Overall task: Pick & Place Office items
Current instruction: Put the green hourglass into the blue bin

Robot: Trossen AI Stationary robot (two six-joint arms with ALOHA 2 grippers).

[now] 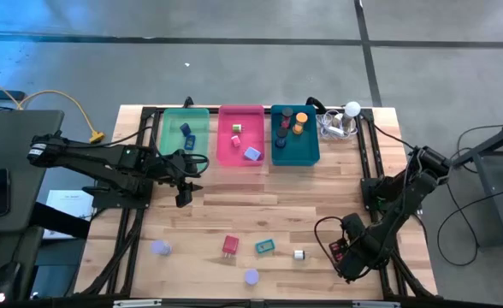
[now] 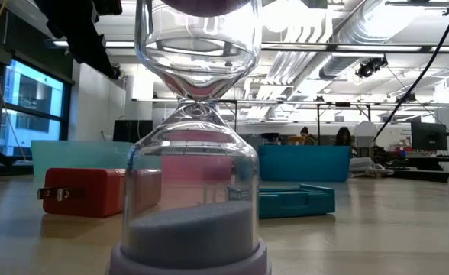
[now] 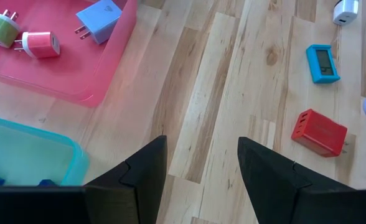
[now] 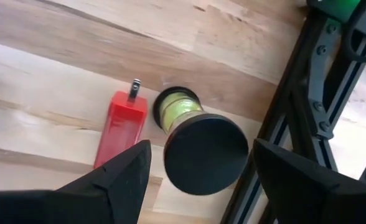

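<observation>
Two arms are working the table. The right gripper (image 4: 198, 180) is hovering at the near right edge, jaws standing wide and empty on either side of a black-capped sand timer standing beside a red stick (image 4: 119, 127); the timer's axis is pointing toward the wrist. The left gripper (image 3: 201, 168), jaws parted and empty, is waiting by the trays (image 1: 241, 158).

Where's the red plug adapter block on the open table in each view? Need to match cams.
High: red plug adapter block on bare wood, lower centre.
Low: left of the hourglass, prongs pointing left.
Left wrist: right side, beyond the open left pincer.
Right wrist: cannot tell; a red block there may be another.
Shared landmark: teal rectangular gadget beside it.
</observation>
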